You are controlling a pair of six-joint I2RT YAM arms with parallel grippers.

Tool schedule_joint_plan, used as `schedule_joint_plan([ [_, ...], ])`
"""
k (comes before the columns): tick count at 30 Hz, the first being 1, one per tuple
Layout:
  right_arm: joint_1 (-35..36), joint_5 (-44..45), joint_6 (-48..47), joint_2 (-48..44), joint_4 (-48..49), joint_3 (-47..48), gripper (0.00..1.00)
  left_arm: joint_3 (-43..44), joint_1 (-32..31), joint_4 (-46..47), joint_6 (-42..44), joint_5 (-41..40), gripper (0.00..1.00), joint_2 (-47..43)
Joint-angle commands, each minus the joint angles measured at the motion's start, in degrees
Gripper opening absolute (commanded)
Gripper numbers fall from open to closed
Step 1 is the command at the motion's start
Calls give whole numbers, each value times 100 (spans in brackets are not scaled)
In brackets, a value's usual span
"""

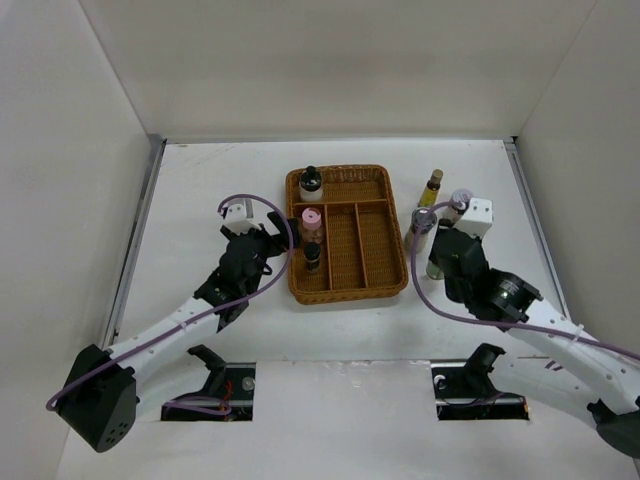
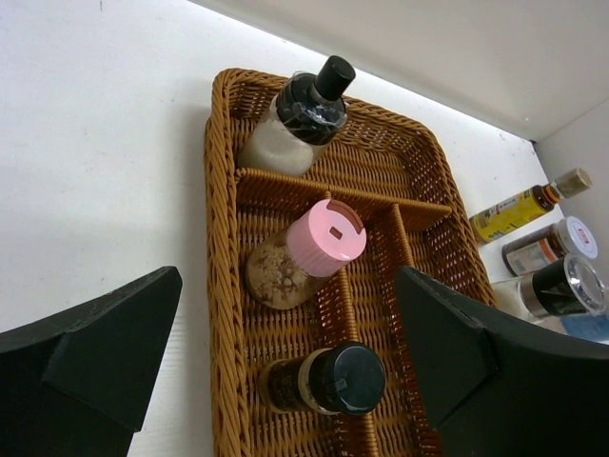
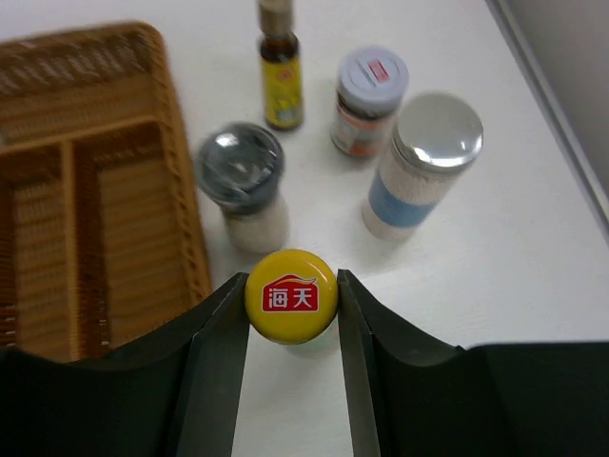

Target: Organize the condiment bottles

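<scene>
Right gripper (image 3: 291, 282) clenched across the cap of the yellow-capped bottle (image 3: 291, 299), which is upright with its long axis vertical, toward the bench's right edge. The wicker tray (image 3: 114, 76) lies just leftward. Left gripper (image 1: 272, 243), jaws released, hovers at the tray's left rim.

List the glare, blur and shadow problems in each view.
Top external: even light, only faint shadows. Left wrist: overexposed strip along the far edge of the table; the pink-capped jar is crisp. Right wrist: the yellow-capped bottle is sharp, the wicker tray looks soft, and the silver-capped bottle has a pale sheen on its lid.
</scene>
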Motion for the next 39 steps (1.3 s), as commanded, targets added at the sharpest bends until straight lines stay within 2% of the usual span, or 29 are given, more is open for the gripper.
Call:
schedule_joint_plan([
  [1, 613, 784, -517, -142, 544, 1275, 17, -53, 42, 320, -56, 52, 97, -167],
  [5, 1089, 531, -938, 507, 1192, 1970, 18, -79, 129, 320, -65, 25, 97, -184],
  [10, 537, -752, -1712, 1764, 3003, 2471, 18, -159, 226, 320, -144, 25, 97, -237],
  [14, 97, -1614, -1888, 2976, 3672, 3366, 18, -211, 297, 329, -179, 52, 97, -228],
  [21, -343, -2142, -2100, 4919, 3770, 5247, 19, -211, 306, 373, -179, 43, 97, -141],
  [26, -449, -2292, -2100, 5790, 3665, 5969, 19, -211, 332, 373, -188, 52, 97, -105],
  [32, -633, -2485, -2003, 6371, 3674, 6181, 19, -211, 332, 382, -188, 52, 97, -88],
  [39, -686, -2617, -1608, 6433, 3875, 5514, 19, -203, 332, 399, -188, 52, 97, -53],
])
